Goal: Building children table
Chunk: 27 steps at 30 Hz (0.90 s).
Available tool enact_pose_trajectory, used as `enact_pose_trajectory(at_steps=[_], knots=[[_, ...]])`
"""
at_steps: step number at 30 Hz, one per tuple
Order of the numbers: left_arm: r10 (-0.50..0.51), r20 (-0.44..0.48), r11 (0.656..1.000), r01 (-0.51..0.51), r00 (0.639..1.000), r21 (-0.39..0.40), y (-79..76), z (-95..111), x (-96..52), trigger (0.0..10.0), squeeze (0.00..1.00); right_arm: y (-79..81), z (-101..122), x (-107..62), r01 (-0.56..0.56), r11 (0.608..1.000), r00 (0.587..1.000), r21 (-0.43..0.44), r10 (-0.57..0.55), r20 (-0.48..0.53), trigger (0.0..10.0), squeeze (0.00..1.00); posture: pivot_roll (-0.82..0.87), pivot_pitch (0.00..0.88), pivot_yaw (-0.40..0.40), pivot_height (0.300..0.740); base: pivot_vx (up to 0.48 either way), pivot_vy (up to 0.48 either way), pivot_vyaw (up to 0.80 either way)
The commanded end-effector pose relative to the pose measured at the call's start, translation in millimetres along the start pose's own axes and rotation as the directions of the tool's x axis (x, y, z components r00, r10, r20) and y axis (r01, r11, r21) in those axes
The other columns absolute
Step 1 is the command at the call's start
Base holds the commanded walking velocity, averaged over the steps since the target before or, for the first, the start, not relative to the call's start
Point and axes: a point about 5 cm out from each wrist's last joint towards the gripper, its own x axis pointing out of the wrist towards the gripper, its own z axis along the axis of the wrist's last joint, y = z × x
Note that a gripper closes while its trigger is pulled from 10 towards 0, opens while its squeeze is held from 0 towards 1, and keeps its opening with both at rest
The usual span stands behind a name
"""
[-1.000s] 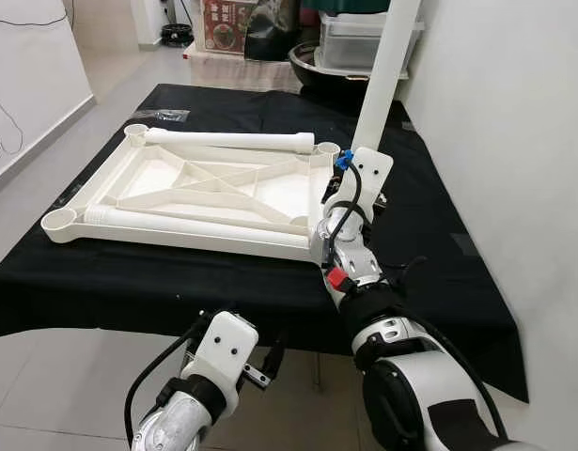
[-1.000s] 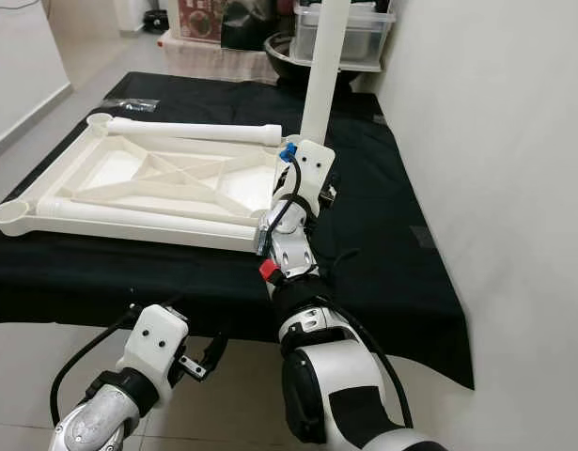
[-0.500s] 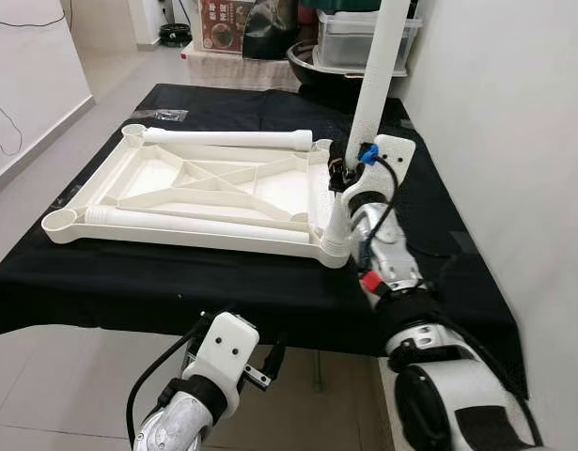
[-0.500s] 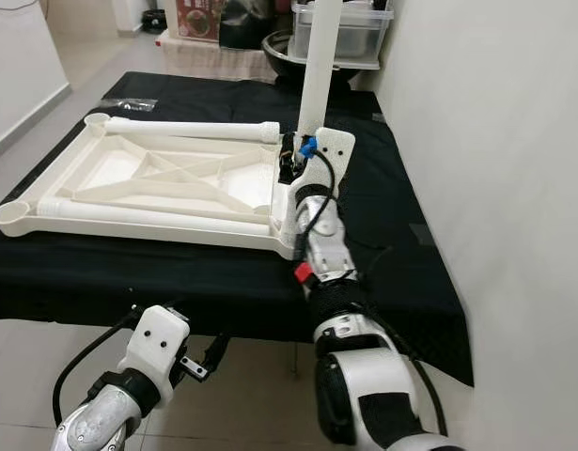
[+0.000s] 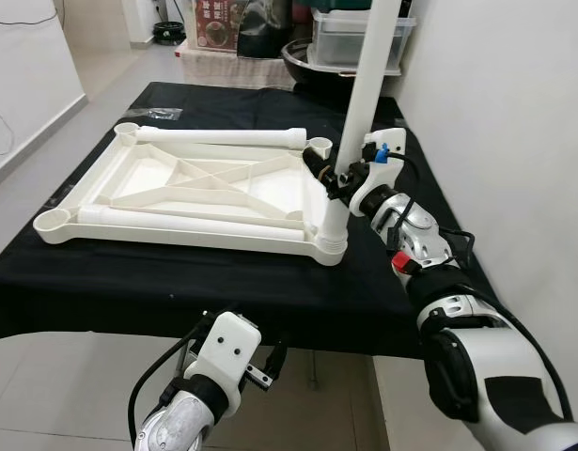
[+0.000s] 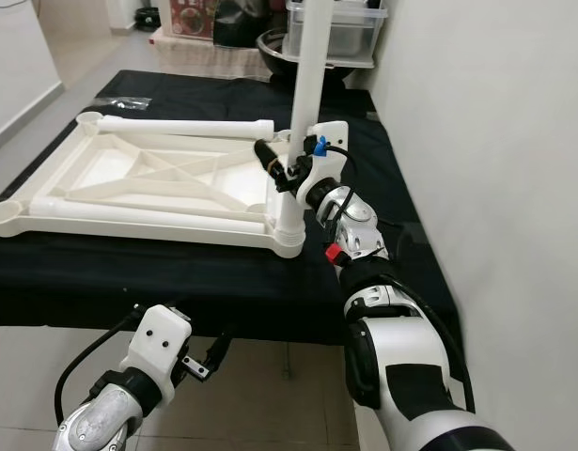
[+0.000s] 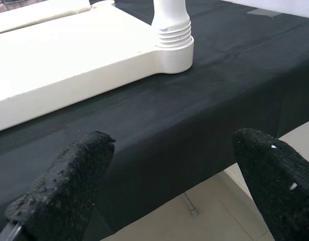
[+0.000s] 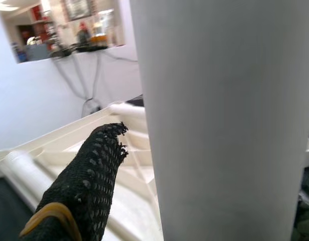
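Note:
The white table top (image 5: 176, 231) lies upside down on the black-covered table. One white leg (image 5: 367, 89) stands upright in its near right corner socket, threaded base (image 7: 172, 26) seated there. My right gripper (image 5: 336, 178) is open at this leg low down, reaching in from the right; one black finger (image 8: 84, 186) lies against the leg (image 8: 219, 125). Two more legs rest on the top, one along the far edge (image 5: 223, 138), one along the near edge (image 5: 185, 218). My left gripper (image 7: 169, 165) hangs open below the table's front edge, holding nothing.
A white wall runs close along the right side of the table. Behind the table stand a clear storage box (image 5: 359, 38) and a dark bowl (image 5: 307, 56). A small plastic bag (image 5: 162, 115) lies at the far left of the cloth. Tiled floor lies below the front edge.
My right forearm has swung from in front of the corner out to the right of the upright leg. The leg stays standing in its socket. The left arm has not moved.

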Motion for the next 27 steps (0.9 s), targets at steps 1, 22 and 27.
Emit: enact_pose_trajectory(at_steps=[1,22,27], knots=[[0.005,0.000,1.000,-0.005,1.000,-0.005,-2.8,2,-2.7,10.0,0.00,16.4,-9,4.6,-0.224,0.974,0.968,0.025,0.226,-0.109,10.0,0.00,0.17,0.096,-0.127,0.740,0.000,0.000,0.00],[0.005,-0.005,1.000,-0.005,1.000,-0.010,-5.4,3,-6.0,10.0,0.00,39.1,-5,3.3,-0.602,0.794,0.779,0.083,0.607,-0.157,0.0,0.00,0.18,0.110,-0.136,0.740,0.000,0.000,0.00],[0.006,-0.006,1.000,-0.006,1.000,-0.010,-4.9,3,-4.8,10.0,0.00,35.7,-10,3.5,-0.517,0.853,0.848,0.067,0.521,-0.099,0.0,0.00,0.17,0.101,-0.130,0.740,0.000,0.000,0.00]])
